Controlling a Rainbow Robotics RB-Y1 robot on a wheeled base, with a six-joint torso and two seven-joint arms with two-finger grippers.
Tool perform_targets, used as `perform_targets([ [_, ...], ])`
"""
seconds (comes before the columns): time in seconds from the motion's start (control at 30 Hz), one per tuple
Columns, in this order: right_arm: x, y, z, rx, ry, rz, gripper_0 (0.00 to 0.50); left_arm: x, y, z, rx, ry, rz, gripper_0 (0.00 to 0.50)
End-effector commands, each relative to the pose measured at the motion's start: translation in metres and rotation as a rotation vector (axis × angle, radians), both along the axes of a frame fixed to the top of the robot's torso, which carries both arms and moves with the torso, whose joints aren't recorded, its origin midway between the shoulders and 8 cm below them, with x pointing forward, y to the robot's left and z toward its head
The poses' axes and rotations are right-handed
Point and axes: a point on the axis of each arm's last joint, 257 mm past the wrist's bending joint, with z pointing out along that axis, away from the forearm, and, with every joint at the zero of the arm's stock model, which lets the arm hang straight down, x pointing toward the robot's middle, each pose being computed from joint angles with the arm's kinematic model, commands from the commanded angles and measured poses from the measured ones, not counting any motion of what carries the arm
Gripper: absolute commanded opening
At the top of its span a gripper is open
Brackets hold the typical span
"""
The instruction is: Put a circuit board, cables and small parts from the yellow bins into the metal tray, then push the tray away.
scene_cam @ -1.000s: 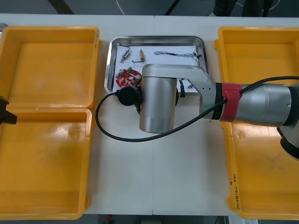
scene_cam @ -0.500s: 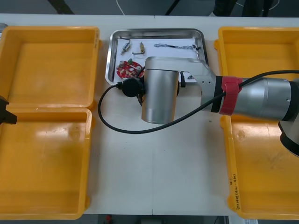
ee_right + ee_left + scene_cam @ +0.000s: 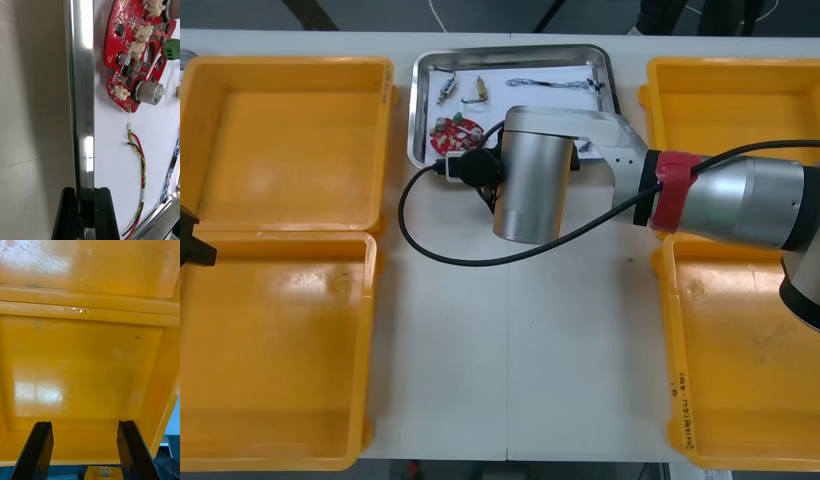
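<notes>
Step in hand: the last one, pushing the tray away; loading appears complete, since the yellow bins [image 3: 290,63] look empty. The metal tray [image 3: 515,51] sits at the upper centre of the front view, between the upper two bins and close to the top edge of the table [image 3: 510,360]. Inside it, a round red circuit board [image 3: 452,133] lies at lower left, small metal parts [image 3: 446,92] at upper left, a twisted blue and white cable [image 3: 550,84] along the top, and a red and yellow cable [image 3: 140,168] just beside the board. The right gripper [image 3: 85,195] is clenched on the tray's rim, one finger on either side of the wall. The left gripper [image 3: 84,425] is released, idle over a bin at the front view's left edge. Next move, as judged: a straight push up-frame without twisting the tray, stopping short of the table edge, then letting go.
</notes>
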Motion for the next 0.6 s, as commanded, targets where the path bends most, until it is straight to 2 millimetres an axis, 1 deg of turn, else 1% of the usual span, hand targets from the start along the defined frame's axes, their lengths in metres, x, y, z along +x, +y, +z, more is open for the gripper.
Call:
perform_targets([
  [0.03, 0.021, 0.000, 0.035, -0.036, -0.078, 0.032, 0.000, -0.005, 0.013, 0.012, 0.073, -0.018, -0.051, 0.500],
  [0.4, 0.032, 0.002, 0.038, -0.014, -0.095, 0.048, 0.000, -0.005, 0.013, 0.012, 0.073, -0.018, -0.051, 0.500],
  [0.57, 0.037, 0.004, 0.035, -0.002, -0.095, 0.051, 0.000, -0.005, 0.013, 0.012, 0.073, -0.018, -0.051, 0.500],
  [0.6, 0.038, 0.004, 0.035, -0.002, -0.096, 0.049, 0.030, -0.005, 0.013, 0.012, 0.073, -0.018, -0.051, 0.500],
])
